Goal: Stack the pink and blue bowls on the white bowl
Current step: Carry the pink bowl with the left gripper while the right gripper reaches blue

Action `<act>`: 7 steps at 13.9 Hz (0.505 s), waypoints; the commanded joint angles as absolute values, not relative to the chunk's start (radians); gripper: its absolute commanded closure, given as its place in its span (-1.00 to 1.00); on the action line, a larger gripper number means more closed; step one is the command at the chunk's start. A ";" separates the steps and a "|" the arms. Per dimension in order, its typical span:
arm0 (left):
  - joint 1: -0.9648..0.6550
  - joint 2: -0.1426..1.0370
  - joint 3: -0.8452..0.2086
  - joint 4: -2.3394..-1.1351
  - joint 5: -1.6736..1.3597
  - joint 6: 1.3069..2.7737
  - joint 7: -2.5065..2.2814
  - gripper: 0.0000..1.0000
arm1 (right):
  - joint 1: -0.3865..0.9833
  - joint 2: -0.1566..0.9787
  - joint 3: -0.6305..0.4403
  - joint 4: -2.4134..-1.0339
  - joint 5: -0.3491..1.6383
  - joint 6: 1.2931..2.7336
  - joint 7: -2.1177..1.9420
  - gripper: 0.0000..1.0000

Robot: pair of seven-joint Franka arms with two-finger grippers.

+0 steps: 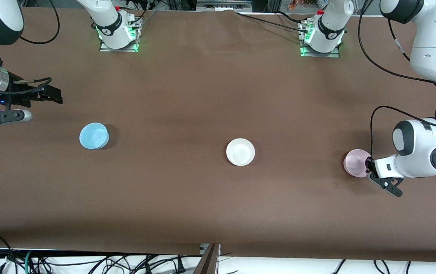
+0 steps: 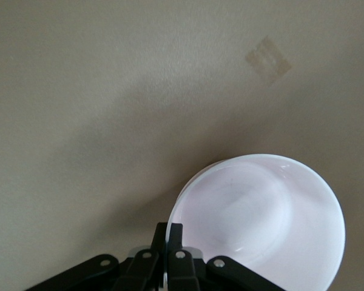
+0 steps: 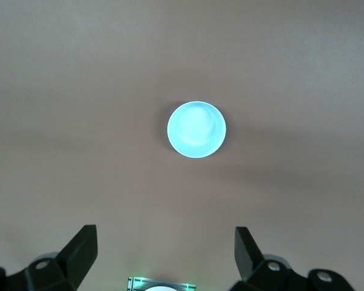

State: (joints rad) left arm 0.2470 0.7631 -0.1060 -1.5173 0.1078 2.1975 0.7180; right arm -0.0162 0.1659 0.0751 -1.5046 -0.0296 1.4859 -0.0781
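The pale pink bowl (image 1: 355, 163) is at the left arm's end of the table. My left gripper (image 1: 369, 164) is shut on its rim. In the left wrist view its fingers (image 2: 159, 237) pinch the rim of the pink bowl (image 2: 261, 218) from both sides, low over the table. The plain white bowl (image 1: 240, 152) sits empty mid-table. The light blue bowl (image 1: 94, 135) sits empty toward the right arm's end and also shows in the right wrist view (image 3: 196, 129). My right gripper (image 1: 52, 95) is open and empty, held high over the table's end, apart from the blue bowl; it also shows in its wrist view (image 3: 165, 242).
The brown table cover (image 1: 187, 95) holds only the three bowls. A small patch of tape (image 1: 336, 185) lies near the pink bowl, nearer to the front camera. The two arm bases (image 1: 118, 36) (image 1: 321, 42) stand along the farther edge.
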 commanded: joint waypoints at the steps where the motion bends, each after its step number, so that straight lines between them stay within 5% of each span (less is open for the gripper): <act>1: 0.242 0.741 -0.127 -1.496 0.087 2.156 0.738 1.00 | -0.025 0.182 0.077 -1.482 -0.025 1.482 -0.084 -1.00; 7: 0.215 0.675 -0.317 -1.421 0.081 1.929 0.528 1.00 | -0.026 0.225 0.077 -1.483 -0.025 1.485 -0.084 -0.99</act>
